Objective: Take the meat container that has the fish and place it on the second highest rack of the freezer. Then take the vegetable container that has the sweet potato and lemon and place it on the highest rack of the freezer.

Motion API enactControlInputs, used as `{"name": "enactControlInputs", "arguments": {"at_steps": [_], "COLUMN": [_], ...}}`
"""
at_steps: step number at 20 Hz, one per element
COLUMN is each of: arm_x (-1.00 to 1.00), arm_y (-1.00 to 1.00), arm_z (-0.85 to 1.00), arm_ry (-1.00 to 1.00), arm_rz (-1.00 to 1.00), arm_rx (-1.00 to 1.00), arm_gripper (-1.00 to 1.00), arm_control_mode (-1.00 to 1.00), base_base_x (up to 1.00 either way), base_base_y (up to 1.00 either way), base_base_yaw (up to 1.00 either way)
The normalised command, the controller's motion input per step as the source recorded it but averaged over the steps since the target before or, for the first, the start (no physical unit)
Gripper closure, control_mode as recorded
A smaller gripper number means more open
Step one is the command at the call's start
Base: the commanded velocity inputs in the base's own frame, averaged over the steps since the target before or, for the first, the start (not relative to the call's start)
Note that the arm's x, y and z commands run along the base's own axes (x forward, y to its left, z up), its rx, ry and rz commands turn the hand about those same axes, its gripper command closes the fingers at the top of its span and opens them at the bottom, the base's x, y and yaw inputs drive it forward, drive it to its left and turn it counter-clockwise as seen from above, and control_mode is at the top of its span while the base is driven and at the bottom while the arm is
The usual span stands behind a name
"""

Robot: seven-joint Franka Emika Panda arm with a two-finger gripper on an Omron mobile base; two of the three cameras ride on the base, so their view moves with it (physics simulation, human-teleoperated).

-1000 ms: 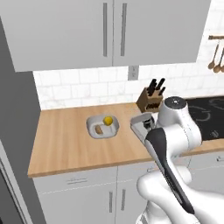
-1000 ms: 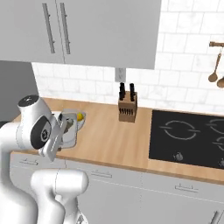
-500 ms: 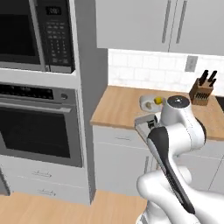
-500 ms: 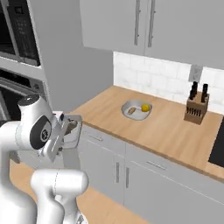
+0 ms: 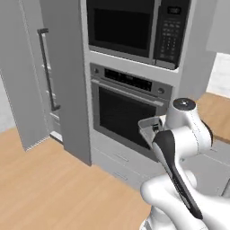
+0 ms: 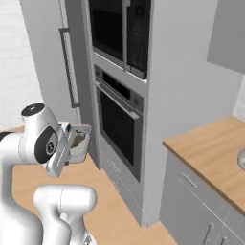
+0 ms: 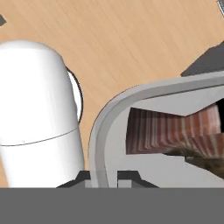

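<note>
Up close, the gripper [image 7: 103,177] is clamped on the grey rim of the meat container [image 7: 144,109], which holds a striped reddish slab [image 7: 175,131] and the brownish fish [image 7: 205,161]. Bare wood floor [image 5: 49,179] lies open below. Ahead stands the oven [image 5: 128,112], with the freezer [image 5: 63,81] and its dark handle [image 5: 47,67] just left of it.

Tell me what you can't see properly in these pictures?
- Fish: hand view, cut off by the right edge; a dark sliver shows beside the meat.
- Tray: left base view, mostly hidden behind the arm.
- Freezer shelves: left base view, hidden by its door.
- Hand: hand view, fingertips barely peek up, clamped on the tray rim.
</note>
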Motion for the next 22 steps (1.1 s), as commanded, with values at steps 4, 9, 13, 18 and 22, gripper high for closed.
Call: {"name": "enactControlInputs", "arguments": {"at_steps": [4, 9, 13, 18, 22], "arm_x": [0.0, 0.0, 0.0, 0.0, 0.0], "arm_y": [0.0, 0.0, 0.0, 0.0, 0.0], "arm_z": [0.0, 0.0, 0.0, 0.0, 0.0], "arm_ry": [0.0, 0.0, 0.0, 0.0, 0.0], "arm_rz": [0.0, 0.0, 0.0, 0.0, 0.0], "arm_rx": [0.0, 0.0, 0.0, 0.0, 0.0], "arm_gripper": [1.0, 1.0, 1.0, 1.0, 1.0], "arm_control_mode": [1.0, 1.0, 1.0, 1.0, 1.0], "base_base_x": [0.85, 1.0, 1.0, 1.0, 1.0], "base_base_y": [0.97, 0.99, 1.0, 1.0, 0.86], "base_base_yaw": [0.53, 0.25, 0.03, -0.25, -0.57]}}
